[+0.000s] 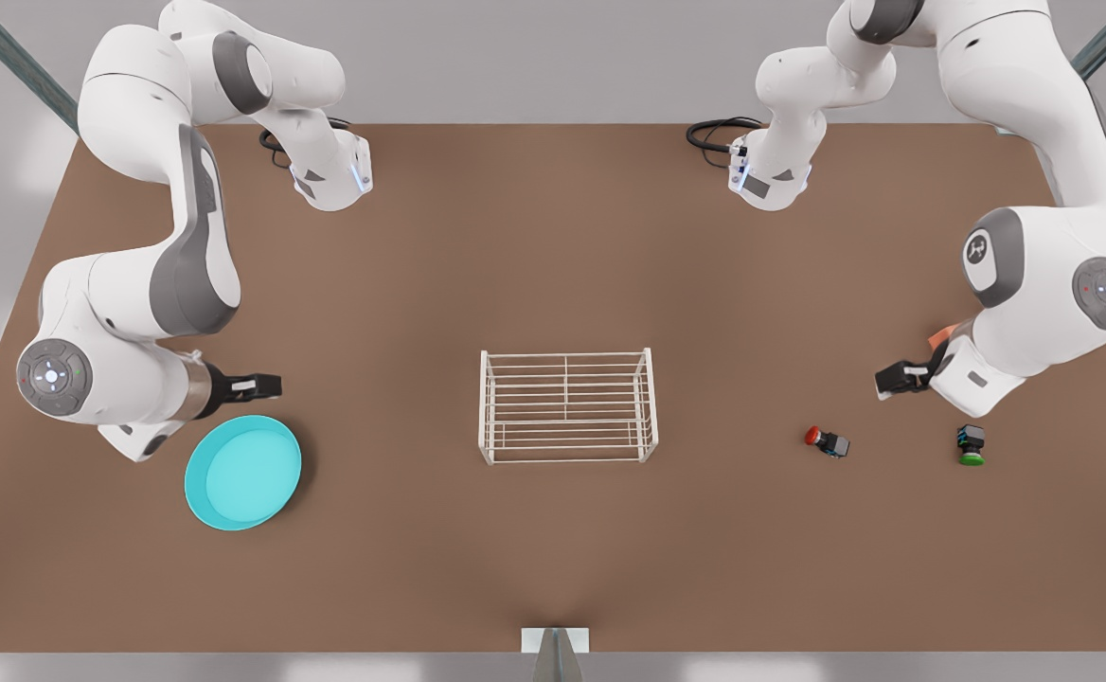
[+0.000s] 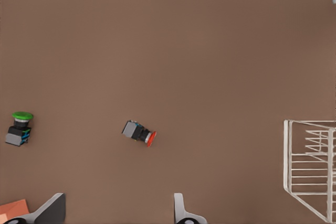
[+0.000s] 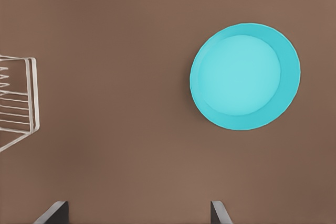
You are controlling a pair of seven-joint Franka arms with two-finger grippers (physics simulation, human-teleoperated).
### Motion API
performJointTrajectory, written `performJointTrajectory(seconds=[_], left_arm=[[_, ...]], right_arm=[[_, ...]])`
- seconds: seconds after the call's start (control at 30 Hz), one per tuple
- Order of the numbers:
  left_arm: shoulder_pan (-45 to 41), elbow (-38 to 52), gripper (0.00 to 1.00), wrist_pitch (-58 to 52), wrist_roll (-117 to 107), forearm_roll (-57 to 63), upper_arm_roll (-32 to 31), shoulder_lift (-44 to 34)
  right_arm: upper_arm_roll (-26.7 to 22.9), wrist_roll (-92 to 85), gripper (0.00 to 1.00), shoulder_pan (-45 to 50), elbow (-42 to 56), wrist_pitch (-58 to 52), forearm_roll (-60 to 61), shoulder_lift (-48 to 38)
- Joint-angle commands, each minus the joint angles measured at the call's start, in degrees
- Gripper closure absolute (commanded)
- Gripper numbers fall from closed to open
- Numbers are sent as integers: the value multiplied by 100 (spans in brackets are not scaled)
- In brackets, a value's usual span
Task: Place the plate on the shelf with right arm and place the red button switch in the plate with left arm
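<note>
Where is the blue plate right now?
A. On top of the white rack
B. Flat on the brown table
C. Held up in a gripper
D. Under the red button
B: the plate lies flat on the bare table, apart from the rack, with nothing in it and no gripper touching it.

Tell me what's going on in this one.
Nothing is held yet. The right gripper, open, hovers beside the turquoise plate lying on the table. The left gripper, open, hangs near the red button switch, which lies on its side. The green-capped switch stands close by. The wire shelf in the middle is bare.
</note>
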Motion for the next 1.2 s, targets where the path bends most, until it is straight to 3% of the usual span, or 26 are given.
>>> performJointTrajectory(seconds=[0.0, 0.07, 0.2, 0.33, 0.4, 0.47, 0.53, 0.7, 0.77, 1.0, 1.07, 1.1, 1.13, 1.17], left_arm=[[-1, 3, 0, 471, -114, 3, -1, -5], [25, 3, 0, 462, -158, -260, -1, -5], [271, -103, 0, 400, -1264, -287, 8, 197], [456, -287, 0, 996, -4435, -217, 78, 144], [184, -841, 0, 1982, -5457, -86, 43, 214], [-414, -841, 0, 2079, -6872, 724, 43, 513], [-502, -1306, 0, 2632, -7189, 724, 43, 557], [-309, -2309, 0, 3828, -7207, 662, 87, 461], [-230, -2370, 0, 3854, -7224, 653, 87, 584], [-72, -2432, 0, 3564, -7339, 662, 87, 759], [7, -2379, 0, 3740, -7339, 724, 87, 1067], [16, -2379, 0, 3775, -7321, 724, 95, 1155], [7, -2379, 0, 3775, -7321, 733, 104, 1208], [7, -2379, 0, 3775, -7339, 899, 104, 1252]], right_arm=[[1, 117, 0, 0, 3, 117, 4, -8], [-33, 91, 0, -26, -6, 109, 13, -8], [-16, -1517, 0, -1335, -32, 1083, 232, 896], [-7, -1438, 0, -2039, -50, 1769, 276, 1644], [-7, -1403, 0, -2153, -76, 1866, 602, 1960], [10, -1429, 0, -2136, -129, 2033, 549, 1969], [28, -1535, 0, -2048, -1007, 2850, 101, 1671], [10, -2510, 0, -2241, -1535, 3510, 74, 1433], [1, -2950, 0, -2443, -1535, 4028, 100, 1793], [10, -2871, 1, -2435, -1526, 3993, 478, 1969], [10, -2862, 11, -2426, -1535, 3985, 487, 1969], [10, -2853, 29, -2426, -1535, 3984, 487, 1969], [10, -2792, 37, -2417, -1535, 3984, 487, 1969], [10, -2792, 39, -2417, -1535, 3984, 478, 1969]])
